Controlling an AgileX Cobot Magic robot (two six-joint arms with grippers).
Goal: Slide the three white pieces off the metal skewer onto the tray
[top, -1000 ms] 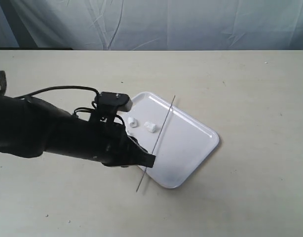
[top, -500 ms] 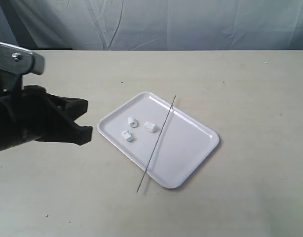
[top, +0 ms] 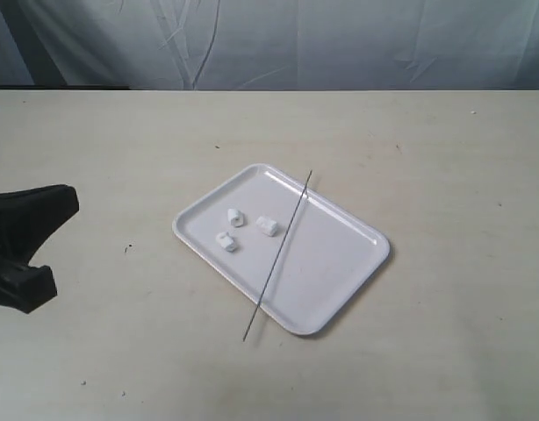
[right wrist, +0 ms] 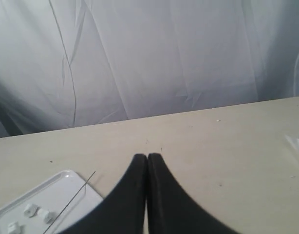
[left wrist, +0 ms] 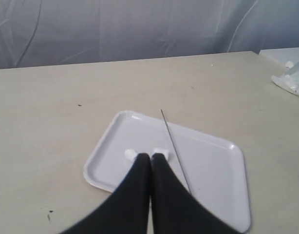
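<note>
Lying loose on flat white rectangular plastic tray (top: 340, 254), three small white cylindrical pieces (top: 236, 217) sit beside bare thin grey metal skewer (top: 278, 254), propped across rim; job looks done, so left gripper (left wrist: 150, 156), right gripper (right wrist: 147, 156) hang clear, fingers pressed together, empty

Matte black left gripper (left wrist: 150, 155) and right gripper (right wrist: 147, 155), lower centre of each wrist view: paired smooth fingers, broad-based, tapering to blunt tips.
</note>
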